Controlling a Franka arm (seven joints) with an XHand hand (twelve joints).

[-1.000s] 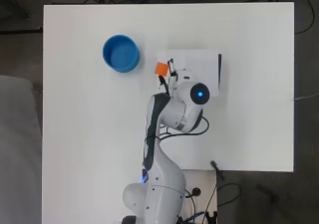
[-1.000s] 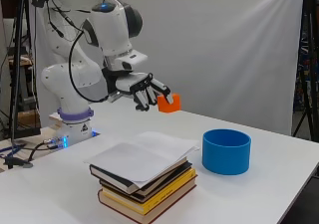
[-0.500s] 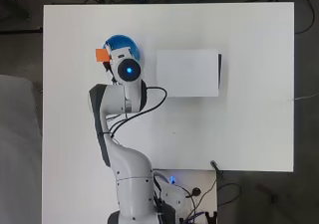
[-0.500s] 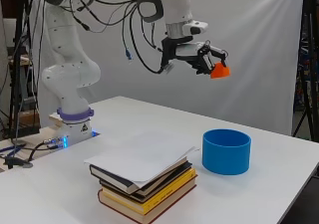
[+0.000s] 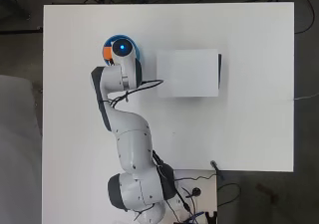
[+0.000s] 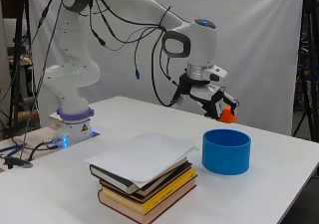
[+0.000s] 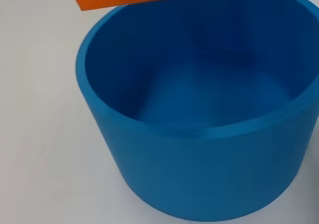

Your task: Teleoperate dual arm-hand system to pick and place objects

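The orange block [image 6: 228, 115] was pinched in the curled fingers of the hand [image 6: 212, 98], held in the air just above the rim of the blue round container [image 6: 227, 152], at about its 9 o'clock edge in the overhead view. The container stood on the white table [image 5: 249, 40], with a stack of books [image 6: 144, 184] topped by a white sheet near it at 3 o'clock.
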